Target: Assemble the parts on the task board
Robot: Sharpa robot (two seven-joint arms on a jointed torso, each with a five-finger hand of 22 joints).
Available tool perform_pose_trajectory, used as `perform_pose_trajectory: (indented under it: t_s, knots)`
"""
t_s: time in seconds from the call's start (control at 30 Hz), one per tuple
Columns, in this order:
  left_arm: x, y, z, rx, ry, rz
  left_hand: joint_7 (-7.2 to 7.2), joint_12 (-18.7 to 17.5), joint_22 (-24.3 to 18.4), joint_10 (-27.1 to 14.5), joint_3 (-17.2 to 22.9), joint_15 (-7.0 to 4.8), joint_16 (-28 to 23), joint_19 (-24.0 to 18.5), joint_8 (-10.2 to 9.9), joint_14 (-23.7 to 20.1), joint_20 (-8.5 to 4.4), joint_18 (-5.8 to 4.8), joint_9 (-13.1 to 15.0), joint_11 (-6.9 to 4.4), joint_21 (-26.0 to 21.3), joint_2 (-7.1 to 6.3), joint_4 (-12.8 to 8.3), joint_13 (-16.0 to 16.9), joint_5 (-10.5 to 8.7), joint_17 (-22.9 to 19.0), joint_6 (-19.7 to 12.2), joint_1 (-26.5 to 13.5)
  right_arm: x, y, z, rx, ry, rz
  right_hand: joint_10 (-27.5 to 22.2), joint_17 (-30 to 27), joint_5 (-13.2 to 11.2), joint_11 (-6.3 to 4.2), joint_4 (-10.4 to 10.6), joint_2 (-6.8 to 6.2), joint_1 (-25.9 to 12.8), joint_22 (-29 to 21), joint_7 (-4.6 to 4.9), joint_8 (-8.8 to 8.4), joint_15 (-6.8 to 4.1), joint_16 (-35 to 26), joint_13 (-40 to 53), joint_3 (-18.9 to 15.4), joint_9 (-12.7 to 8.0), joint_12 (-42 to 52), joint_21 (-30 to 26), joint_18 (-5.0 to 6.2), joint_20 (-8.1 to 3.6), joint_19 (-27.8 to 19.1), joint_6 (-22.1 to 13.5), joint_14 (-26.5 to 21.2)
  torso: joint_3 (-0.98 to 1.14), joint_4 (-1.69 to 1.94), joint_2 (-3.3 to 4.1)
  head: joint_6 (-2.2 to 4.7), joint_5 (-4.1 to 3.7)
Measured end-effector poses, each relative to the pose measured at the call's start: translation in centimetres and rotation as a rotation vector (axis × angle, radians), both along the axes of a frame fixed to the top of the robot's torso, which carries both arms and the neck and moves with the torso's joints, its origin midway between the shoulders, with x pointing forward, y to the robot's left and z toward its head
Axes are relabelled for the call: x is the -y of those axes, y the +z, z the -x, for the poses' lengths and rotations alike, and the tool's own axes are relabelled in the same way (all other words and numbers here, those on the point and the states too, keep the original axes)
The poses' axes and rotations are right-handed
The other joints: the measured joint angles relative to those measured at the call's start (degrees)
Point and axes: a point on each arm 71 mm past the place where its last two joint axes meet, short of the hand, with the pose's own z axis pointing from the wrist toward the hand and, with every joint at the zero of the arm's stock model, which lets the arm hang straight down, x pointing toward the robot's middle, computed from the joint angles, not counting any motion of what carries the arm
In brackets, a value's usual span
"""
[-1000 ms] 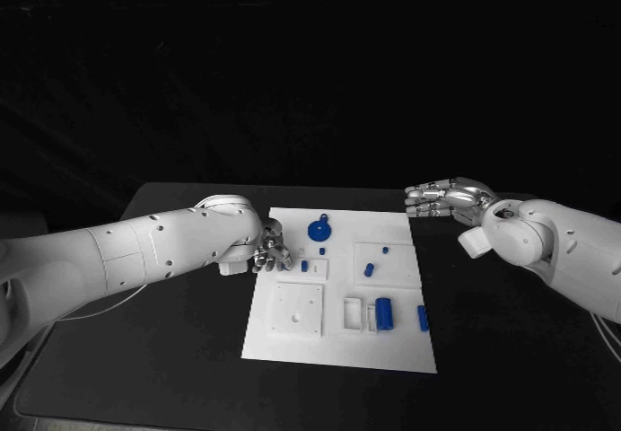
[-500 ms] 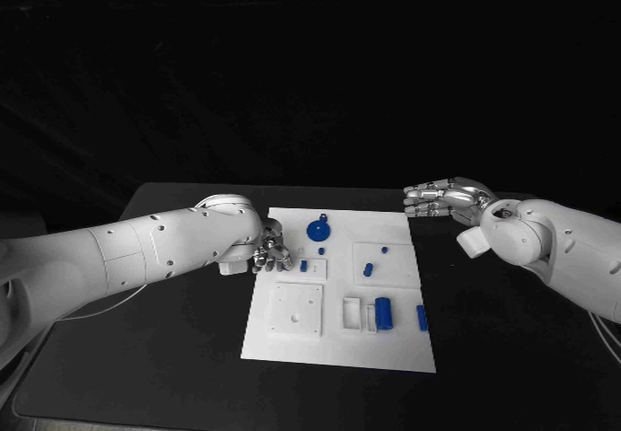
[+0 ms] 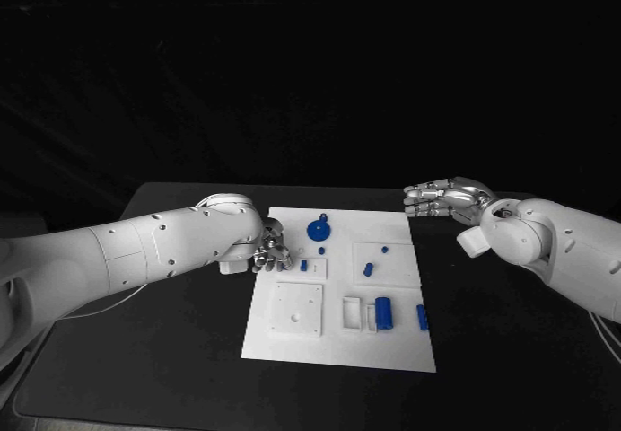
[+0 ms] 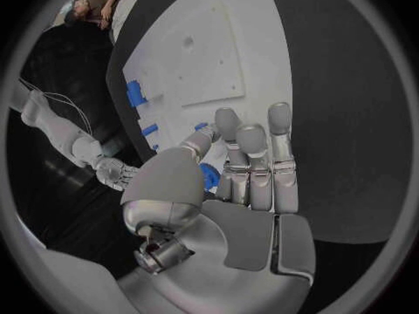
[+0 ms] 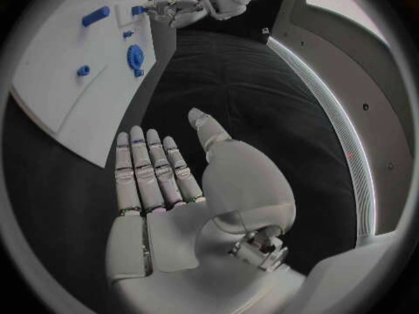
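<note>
Your left robot hand (image 3: 269, 250) sits at the left edge of the task board (image 3: 339, 346), roughly level w/ the upper row of parts. In the left wrist view its fingers (image 4: 259, 162) lie side by side, lightly curled, thumb alongside. A blue part (image 4: 209, 176) shows right behind the fingers there, but you can't tell whether the hand grips it, touches it, or just hovers over it.

Your right robot hand (image 3: 440, 198) is off the board, over the bare tabletop (image 3: 518, 359) near the board's far right corner. In the right wrist view the palm is flat, fingers (image 5: 149, 167) straight and close together, thumb out to the side, nothing in it and nothing touched.

Task board lies flat mid-tabletop. On it, in the head view:
- round blue disc w/ a small tab (image 3: 319, 230), near the far edge, centre-left
- small blue peg (image 3: 304, 265), just beside the left robot hand's fingertips
- tiny blue piece (image 3: 322, 250), between disc and peg
- short blue piece (image 3: 369, 268), on a raised white square right of centre, w/ a tiny blue dot (image 3: 386, 246) further back on that square
- blue cylinder (image 3: 383, 312), lying just right of two small white frames, near half of the board
- slim blue pin (image 3: 422, 317), by the board's right edge, just beside the cylinder
- white square plate w/ small holes (image 3: 299, 309), near-left part of the board
</note>
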Motion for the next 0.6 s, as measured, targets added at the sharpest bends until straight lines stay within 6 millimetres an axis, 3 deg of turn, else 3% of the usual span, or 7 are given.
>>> perform_pose_trajectory:
  t_s: [0.47, 0.6]
  knots:
    - [0.20, 0.01, -0.01, 0.000, -0.001, -0.003, 0.00, 0.0, 0.0, 0.0, 0.0, 0.00, 0.1, 0.0, 0.0, 0.0, 0.00, 0.01, 0.5, -0.02, 0.4, 0.32, 0.0, 0.2, 0.57, 0.0, 0.0, -0.3, -0.03, 0.00, 0.01, 0.000, 0.001, 0.001, 0.0, 0.0, 0.0, 0.00, 0.0, 0.00, 0.0, 0.0, 0.00, 0.00, 0.00, 0.0, 0.0, 0.0, 0.0, 0.0, 0.0, 0.00, 0.00, 0.0, 0.0, 0.0, 0.01, -0.03, 0.01, -0.04, -0.18]
    - [0.35, -0.08, 0.04, -0.003, -0.001, -0.003, 0.00, 0.0, 0.0, 0.0, 0.0, 0.00, 0.1, 0.0, 0.1, 0.0, 0.00, 0.01, 0.9, -0.02, 0.4, 1.05, 0.0, 0.2, 0.60, 0.0, 0.0, -1.1, -0.05, 0.01, 0.02, 0.000, 0.002, 0.001, 0.0, 0.0, 0.0, 0.00, 0.0, 0.00, 0.0, 0.0, 0.00, 0.00, 0.00, 0.0, 0.0, 0.0, 0.0, 0.0, 0.0, 0.00, 0.00, 0.0, 0.0, 0.0, 0.02, 0.00, 0.01, -0.07, -0.25]
